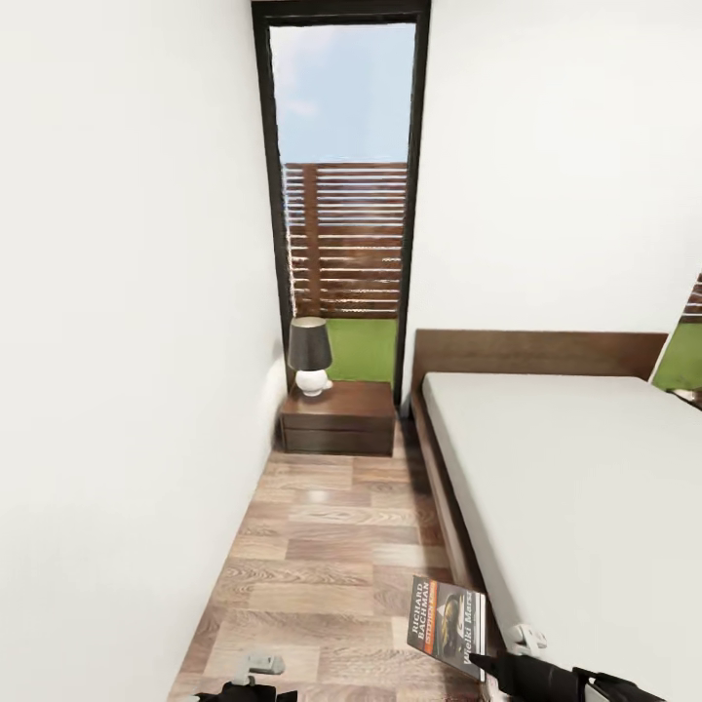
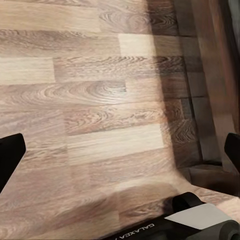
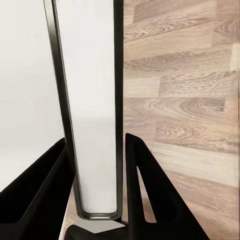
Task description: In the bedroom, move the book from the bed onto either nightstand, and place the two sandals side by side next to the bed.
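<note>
Right end effector (image 3: pixel 97 200) clamps book (image 1: pixel 448 623) edge-on between fingers, beside bed (image 1: pixel 585 487); left end effector (image 2: pixel 120 150) wide.

Lamp (image 1: pixel 310 356), dark shade w/ white round base, stands at rear. Behind it: slatted wood fence (image 1: pixel 343 239), grass strip (image 1: pixel 363 349), blue sky.

Wood-plank floor (image 1: pixel 322 546), matt grey mattress (image 1: pixel 585 487)

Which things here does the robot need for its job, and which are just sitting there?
Needed for the job:
book, clamped edge-on in the right gripper
nightstand
bed

Just sitting there:
lamp on the nightstand
window
</note>
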Robot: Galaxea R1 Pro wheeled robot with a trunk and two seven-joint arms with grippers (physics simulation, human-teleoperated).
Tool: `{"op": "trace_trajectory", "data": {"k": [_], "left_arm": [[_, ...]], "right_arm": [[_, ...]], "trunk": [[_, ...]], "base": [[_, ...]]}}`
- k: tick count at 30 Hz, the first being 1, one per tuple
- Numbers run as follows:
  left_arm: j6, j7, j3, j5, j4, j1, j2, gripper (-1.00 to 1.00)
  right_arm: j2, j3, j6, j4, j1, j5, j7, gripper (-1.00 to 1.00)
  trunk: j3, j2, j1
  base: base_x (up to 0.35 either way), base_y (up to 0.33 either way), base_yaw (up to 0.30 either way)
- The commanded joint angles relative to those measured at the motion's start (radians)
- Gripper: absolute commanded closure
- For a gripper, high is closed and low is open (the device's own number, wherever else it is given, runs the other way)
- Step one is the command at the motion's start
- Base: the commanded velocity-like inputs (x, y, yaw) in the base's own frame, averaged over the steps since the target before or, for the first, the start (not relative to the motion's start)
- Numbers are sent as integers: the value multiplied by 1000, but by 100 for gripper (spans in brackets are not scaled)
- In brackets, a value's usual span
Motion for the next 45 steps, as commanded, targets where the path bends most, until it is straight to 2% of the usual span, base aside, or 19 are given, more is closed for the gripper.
{"op": "trace_trajectory", "data": {"k": [1,7,23,37,45], "left_arm": [[5,-2,-5,10,-2,0,1,-100],[5,-2,-5,10,-1,0,1,-100],[5,-2,-5,10,-1,0,1,-100],[5,-2,-5,10,-1,0,1,-100],[5,-2,-5,10,-2,0,1,-100]], "right_arm": [[0,-14,6,2,-1,6,2,100],[0,-14,6,2,-2,6,2,100],[0,-15,6,2,-2,6,2,100],[0,-15,6,2,-2,6,2,100],[0,-15,6,2,-2,7,2,100]], "trunk": [[-1,-1,0],[-1,-1,0],[-1,-1,0],[18,-1,0],[20,-1,0]], "base": [[0,0,-249],[0,0,-176],[0,0,-10],[0,0,0],[103,0,0]]}}
